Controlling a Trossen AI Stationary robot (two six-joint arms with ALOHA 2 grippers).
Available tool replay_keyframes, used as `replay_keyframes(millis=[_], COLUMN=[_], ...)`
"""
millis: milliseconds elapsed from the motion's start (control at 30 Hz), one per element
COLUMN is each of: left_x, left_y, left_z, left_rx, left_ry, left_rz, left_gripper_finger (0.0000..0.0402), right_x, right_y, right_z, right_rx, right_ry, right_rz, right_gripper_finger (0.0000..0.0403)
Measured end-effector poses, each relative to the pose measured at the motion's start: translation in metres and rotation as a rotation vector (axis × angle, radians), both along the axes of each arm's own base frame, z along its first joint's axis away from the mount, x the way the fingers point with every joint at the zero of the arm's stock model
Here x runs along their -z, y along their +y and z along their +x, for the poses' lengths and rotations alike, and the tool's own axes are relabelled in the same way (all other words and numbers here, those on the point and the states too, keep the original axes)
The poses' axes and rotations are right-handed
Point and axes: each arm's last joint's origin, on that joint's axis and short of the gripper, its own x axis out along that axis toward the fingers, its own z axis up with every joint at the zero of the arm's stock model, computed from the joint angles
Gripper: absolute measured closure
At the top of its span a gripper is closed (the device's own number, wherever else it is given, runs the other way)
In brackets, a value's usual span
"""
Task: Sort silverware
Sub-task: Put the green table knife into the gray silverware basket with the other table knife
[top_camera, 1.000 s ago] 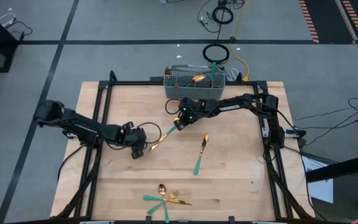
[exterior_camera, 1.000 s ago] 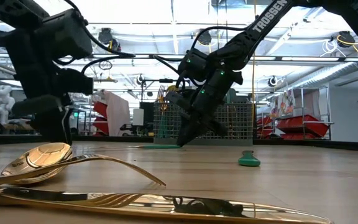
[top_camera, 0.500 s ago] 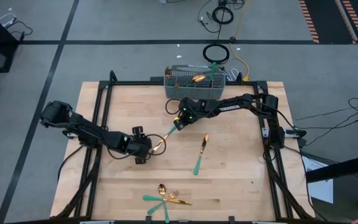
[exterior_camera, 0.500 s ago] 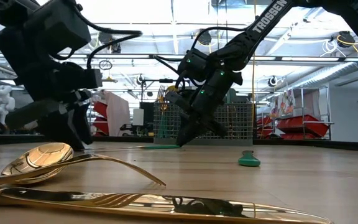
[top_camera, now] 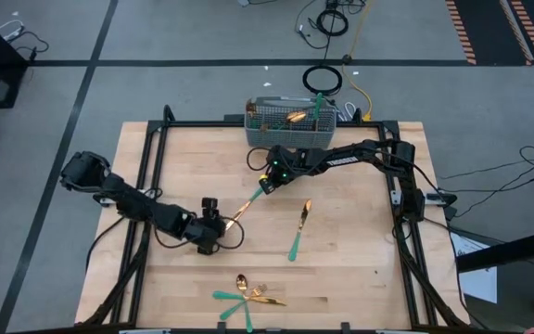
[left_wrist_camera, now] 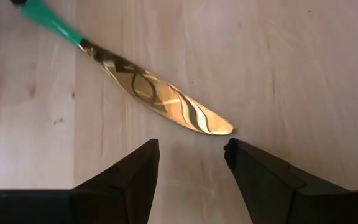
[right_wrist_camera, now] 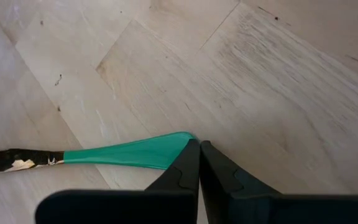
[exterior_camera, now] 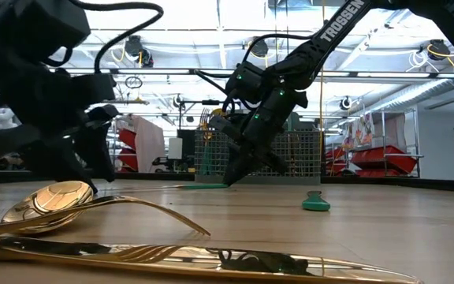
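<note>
High view, item: knife (top_camera: 247, 201), gold blade, teal handle, lying flat on the desk (top_camera: 360, 260) between the two arms. Long axis diagonal: handle end toward the wire caddy (top_camera: 290, 125), blade tip toward the left arm.

Right hand (top_camera: 266, 186): fingers pressed together, tips at the handle's end; right wrist view shows them touching its edge, not gripping around it.

Left hand (top_camera: 213, 225): fingers part open, holding nothing, just short of the blade tip. Left wrist view shows the tip lying just ahead of the gap, blade running slantwise across the approach.

Judgement: left hand is nearer the blade end; closing on the knife would need an advance along that slant.

Other stock: one piece (top_camera: 298, 230) mid-desk; cluster (top_camera: 246, 297) at the near edge; pieces standing in the caddy.
</note>
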Motion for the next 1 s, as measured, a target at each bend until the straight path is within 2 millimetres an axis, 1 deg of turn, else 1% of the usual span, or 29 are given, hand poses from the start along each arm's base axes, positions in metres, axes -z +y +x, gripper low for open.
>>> replay_keyframes(millis=[133,233,467,700,767,867,1000], left_x=[0.003,0.007,0.016,0.016,0.017,0.017,0.017], left_y=[-0.001,-0.001,-0.002,-0.001,-0.001,-0.001,-0.002], left_z=[0.002,0.003,0.007,0.009,0.008,0.009,0.009], left_rx=[0.068,0.092,0.056,0.008,-0.012,-0.013,-0.043], left_ry=[-0.075,-0.08,-0.084,-0.128,-0.129,-0.128,-0.132], left_rz=[0.019,0.042,0.088,0.098,0.087,0.076,0.034], left_gripper_finger=[0.0189,0.0189,0.0189,0.0193,0.0202,0.0226,0.0278], right_x=[0.0,0.0,0.0,0.0,0.0,0.0,0.0], right_y=[-0.001,-0.001,-0.001,-0.002,-0.002,-0.002,-0.002], right_z=[0.0,0.0,0.0,0.0,0.0,0.0,0.0], right_rx=[0.0,0.0,-0.007,-0.016,-0.018,-0.019,-0.019], right_ry=[-0.001,-0.001,-0.003,-0.004,-0.004,-0.004,-0.004], right_rz=[-0.001,-0.001,-0.007,-0.02,-0.021,-0.02,-0.02], right_gripper_finger=[0.0403,0.0403,0.0403,0.0403,0.0403,0.0403,0.0403])
